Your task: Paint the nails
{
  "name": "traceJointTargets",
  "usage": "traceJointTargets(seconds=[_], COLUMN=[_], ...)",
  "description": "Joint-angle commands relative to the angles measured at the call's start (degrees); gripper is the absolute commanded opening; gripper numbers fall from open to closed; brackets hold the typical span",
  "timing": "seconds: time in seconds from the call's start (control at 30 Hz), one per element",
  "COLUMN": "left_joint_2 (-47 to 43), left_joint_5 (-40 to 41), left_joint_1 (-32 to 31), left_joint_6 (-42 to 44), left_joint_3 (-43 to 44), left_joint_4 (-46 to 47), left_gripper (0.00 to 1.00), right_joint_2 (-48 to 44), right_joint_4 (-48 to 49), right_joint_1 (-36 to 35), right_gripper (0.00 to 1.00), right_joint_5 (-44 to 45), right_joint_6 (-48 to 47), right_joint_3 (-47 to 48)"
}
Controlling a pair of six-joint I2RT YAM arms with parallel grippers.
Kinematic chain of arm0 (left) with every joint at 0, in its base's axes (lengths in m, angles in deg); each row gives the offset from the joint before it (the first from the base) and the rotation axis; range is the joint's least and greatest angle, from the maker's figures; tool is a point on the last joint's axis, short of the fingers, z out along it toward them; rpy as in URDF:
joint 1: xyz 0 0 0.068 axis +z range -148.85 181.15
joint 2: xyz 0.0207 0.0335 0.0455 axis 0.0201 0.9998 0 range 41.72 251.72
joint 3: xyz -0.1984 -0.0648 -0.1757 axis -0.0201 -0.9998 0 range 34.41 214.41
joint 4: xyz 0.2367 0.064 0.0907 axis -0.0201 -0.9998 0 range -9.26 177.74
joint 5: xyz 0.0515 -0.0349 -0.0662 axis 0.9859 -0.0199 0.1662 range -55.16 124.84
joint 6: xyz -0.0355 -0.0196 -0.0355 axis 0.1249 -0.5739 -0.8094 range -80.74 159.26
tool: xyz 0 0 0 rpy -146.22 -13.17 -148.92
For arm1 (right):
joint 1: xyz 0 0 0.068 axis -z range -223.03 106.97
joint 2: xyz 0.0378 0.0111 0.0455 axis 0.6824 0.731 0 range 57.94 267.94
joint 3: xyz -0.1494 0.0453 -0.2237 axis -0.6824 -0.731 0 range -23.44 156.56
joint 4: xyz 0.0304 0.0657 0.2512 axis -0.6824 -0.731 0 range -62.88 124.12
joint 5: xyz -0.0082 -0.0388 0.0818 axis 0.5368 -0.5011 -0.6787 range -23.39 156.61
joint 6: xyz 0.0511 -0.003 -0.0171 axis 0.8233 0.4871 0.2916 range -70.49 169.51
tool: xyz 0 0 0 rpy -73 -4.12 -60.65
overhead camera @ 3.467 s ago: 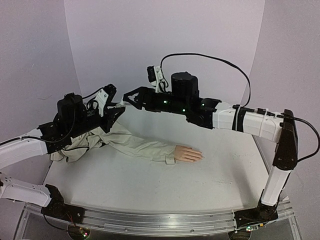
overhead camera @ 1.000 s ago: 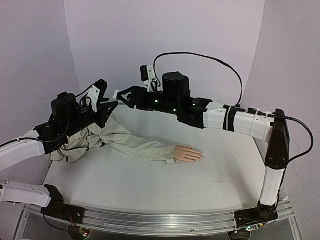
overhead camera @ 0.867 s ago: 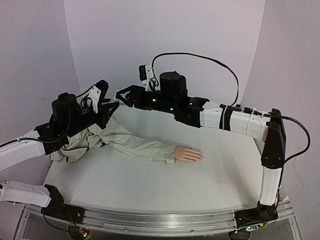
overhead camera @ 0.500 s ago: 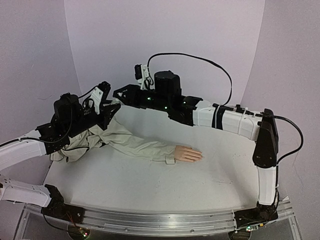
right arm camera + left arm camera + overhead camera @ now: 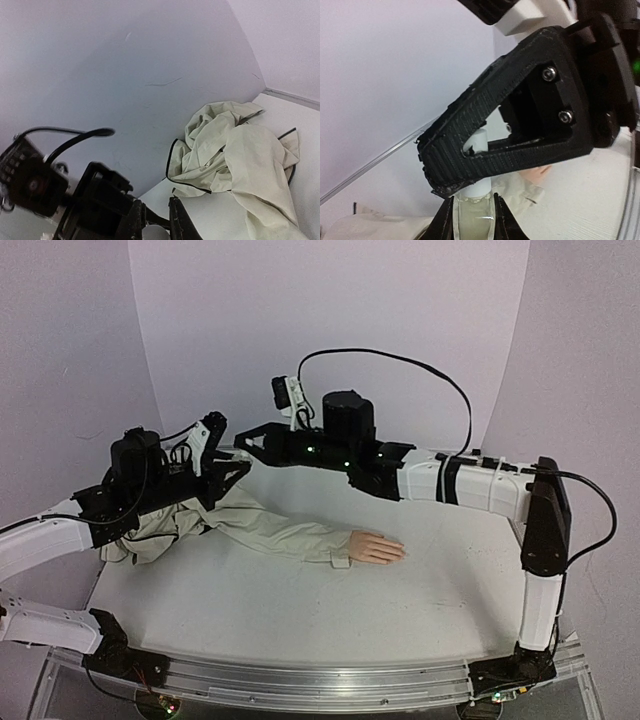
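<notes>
White-capped bottle (image 5: pixel 473 217) between left fingers (image 5: pixel 443 226)

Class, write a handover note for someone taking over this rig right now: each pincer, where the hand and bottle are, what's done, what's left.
Left pincer: shut on the small bottle, raised at back left.
Right pincer: shut on its white cap.
Mannequin hand: flat near the middle of the table, beige sleeve trailing left; nails too small to judge.
Done: both pincers hold the bottle. Left: uncap, paint nails.
</notes>
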Motion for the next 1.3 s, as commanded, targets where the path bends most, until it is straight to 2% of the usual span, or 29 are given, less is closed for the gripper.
traceJointTargets(seconds=[0.0, 0.07, 0.1, 0.17, 0.23, 0.37, 0.5, 0.53, 0.6, 0.67, 0.7, 0.83, 0.93, 1.07, 1.2, 1.27], left_joint_2=[-0.8, -0.5, 0.0, 1.5, 3.1, 2.6, 1.2, 0.8, -0.3, -1.4, -1.8, -2.7, -3.3, -3.4, -2.8, -2.6], left_joint_5=[-28.3, -42.3, -48.5, -57.5, -62.6, -62.9, -56.8, -53.9, -44.6, -34.2, -29.0, -11.3, -2.7, 3.9, 4.6, 4.7], left_joint_1=[0.6, 1.8, 2.2, 2.4, 2.5, 2.9, 3.2, 3.2, 3.2, 3.2, 3.1, 3.1, 2.2, 0.7, -0.3, -0.7], left_joint_6=[-4.8, -9.3, -11.1, -15.4, -16.6, -14.8, -12.4, -11.4, -8.7, -4.6, -3.0, 1.1, 2.7, 4.5, 5.2, 5.2], left_joint_3=[3.2, 3.2, 3.2, 4.3, 5.7, 4.7, 2.7, 2.1, 0.8, 0.1, 0.1, 0.1, 0.0, 0.0, 0.3, 0.4], left_joint_4=[5.9, 11.3, 13.9, 17.1, 17.4, 17.4, 17.4, 17.2, 16.0, 13.7, 11.8, 8.5, 7.2, 6.3, 5.7, 5.5], left_gripper=[0.00, 0.00, 0.00, 0.00, 0.00, 0.00, 0.00, 0.00, 0.00, 0.00, 0.00, 0.00, 0.00, 0.00, 0.00, 0.00], right_joint_2=[-8.3, -9.5, -9.9, -11.0, -11.7, -13.6, -14.4, -14.6, -15.5, -16.3, -16.5, -16.6, -15.7, -11.6, -7.3, -6.1], right_joint_4=[16.0, 19.9, 20.1, 20.2, 20.3, 22.0, 22.2, 22.0, 21.0, 19.6, 19.2, 17.1, 14.7, 11.8, 6.8, 5.8], right_joint_1=[1.5, 1.8, 1.8, 1.8, 1.8, 1.8, 1.8, 1.7, 1.8, 1.9, 1.9, 1.9, 1.8, 1.1, -0.4, -0.6], right_gripper=[0.00, 0.00, 0.00, 0.00, 0.00, 0.00, 0.00, 0.06, 0.38, 0.60, 0.68, 0.87, 0.92, 0.92, 0.86, 0.80], right_joint_5=[-25.0, -43.5, -47.6, -49.7, -48.7, -47.1, -43.6, -41.5, -34.4, -28.1, -25.1, -10.7, -0.8, 1.5, 5.5, 7.1], right_joint_6=[-10.2, -12.6, -12.6, -12.4, -12.2, -12.9, -12.8, -12.5, -11.9, -11.7, -11.3, -7.4, -2.3, 1.8, 1.6, 2.5], right_joint_3=[-9.0, -12.4, -13.7, -16.2, -18.5, -21.2, -21.6, -21.7, -22.3, -22.6, -22.6, -21.4, -19.2, -12.5, -5.5, -3.7])
